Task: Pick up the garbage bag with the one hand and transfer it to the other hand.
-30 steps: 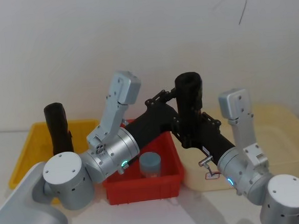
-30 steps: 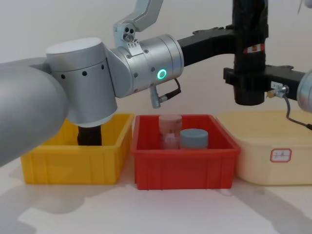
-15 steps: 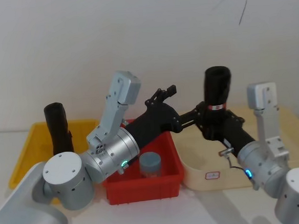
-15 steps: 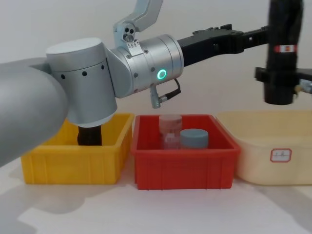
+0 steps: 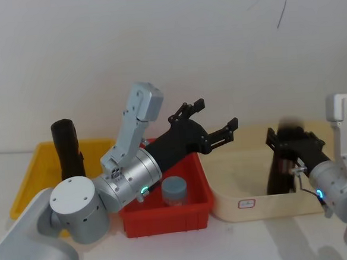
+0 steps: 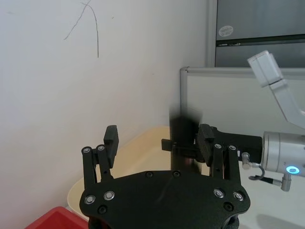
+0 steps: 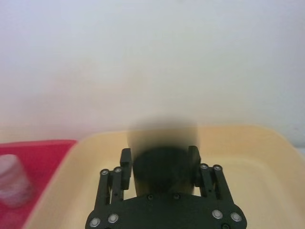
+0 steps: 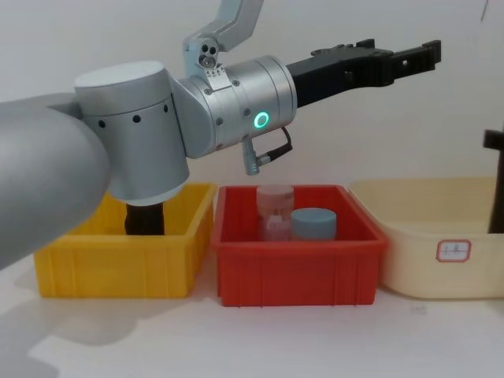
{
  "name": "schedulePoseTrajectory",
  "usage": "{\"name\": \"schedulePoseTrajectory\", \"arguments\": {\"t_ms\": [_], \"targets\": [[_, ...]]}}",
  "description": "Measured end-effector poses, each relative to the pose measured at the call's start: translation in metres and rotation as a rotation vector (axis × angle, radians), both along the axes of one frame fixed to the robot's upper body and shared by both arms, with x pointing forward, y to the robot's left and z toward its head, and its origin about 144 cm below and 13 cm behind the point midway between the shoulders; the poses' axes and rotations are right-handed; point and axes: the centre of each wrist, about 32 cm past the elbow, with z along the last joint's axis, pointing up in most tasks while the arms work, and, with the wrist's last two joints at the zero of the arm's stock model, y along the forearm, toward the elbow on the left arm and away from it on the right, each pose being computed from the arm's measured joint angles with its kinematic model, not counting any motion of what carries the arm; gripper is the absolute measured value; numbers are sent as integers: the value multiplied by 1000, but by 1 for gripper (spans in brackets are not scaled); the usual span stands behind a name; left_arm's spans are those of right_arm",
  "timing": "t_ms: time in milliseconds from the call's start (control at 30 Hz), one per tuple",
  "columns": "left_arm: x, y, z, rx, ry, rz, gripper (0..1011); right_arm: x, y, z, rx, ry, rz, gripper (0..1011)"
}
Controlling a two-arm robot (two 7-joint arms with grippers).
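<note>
Your right pincer (image 5: pixel 289 147), on the arm with the blue ring, is letting go of the garbage bag (image 5: pixel 278 179) at the right of the head view. The black roll stands upright and motion-blurred, with its lower end inside the walls of the cream tub (image 5: pixel 256 206). In the right wrist view the fingers (image 7: pixel 125 167) are opening on either side of the roll's dark top. Your left pincer (image 5: pixel 213 116), on the green-ringed arm, hangs at the centre of the head view above the far right corner of the red bin (image 5: pixel 168 218), fingers spread wide with nothing between them, well apart from the bag. The chest view puts it in the upper right of the frame. The left wrist view looks out between those spread fingers to the bag over the tub. In the red bin stand a grey-lidded jar (image 5: pixel 174 189) and a clear jar (image 8: pixel 275 206). At the left, the yellow bin (image 5: pixel 28 176) holds a second black roll (image 5: pixel 65 150), upright. All three containers sit in a row on the white tabletop (image 5: pixel 229 245).
</note>
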Motion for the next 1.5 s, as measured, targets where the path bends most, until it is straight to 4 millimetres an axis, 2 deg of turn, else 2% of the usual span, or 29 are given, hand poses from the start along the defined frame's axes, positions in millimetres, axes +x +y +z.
{"name": "schedulePoseTrajectory", "arguments": {"t_ms": [33, 67, 233, 267, 400, 633, 933, 1133, 1500], "targets": [[0, 0, 0, 0, 0, 0, 1001, 1, -2, 0, -2, 5, -8, 718], [0, 0, 0, 0, 0, 0, 1001, 1, -3, 0, -5, 10, -18, 718], [0, 0, 0, 0, -1, 1, 1001, 4, -13, 0, -41, 27, -69, 899], [-1, 1, 0, -2, -1, 5, 1001, 4, -14, 1, -45, 27, -73, 899], [-3, 3, -1, -7, -7, 25, 1001, 5, -18, 4, -82, 22, -101, 1001], [-11, 12, -2, -25, -26, 86, 1001, 5, -20, 14, -153, -31, -129, 1000], [-27, 30, -6, -54, -49, 202, 1001, 3, -11, 32, -234, -138, -109, 1000], [-41, 45, -9, -68, -60, 285, 1001, 0, 2, 45, -278, -205, -44, 1000], [-61, 66, -11, -59, -55, 392, 1001, -7, 26, 53, -292, -232, 99, 1000]]}}
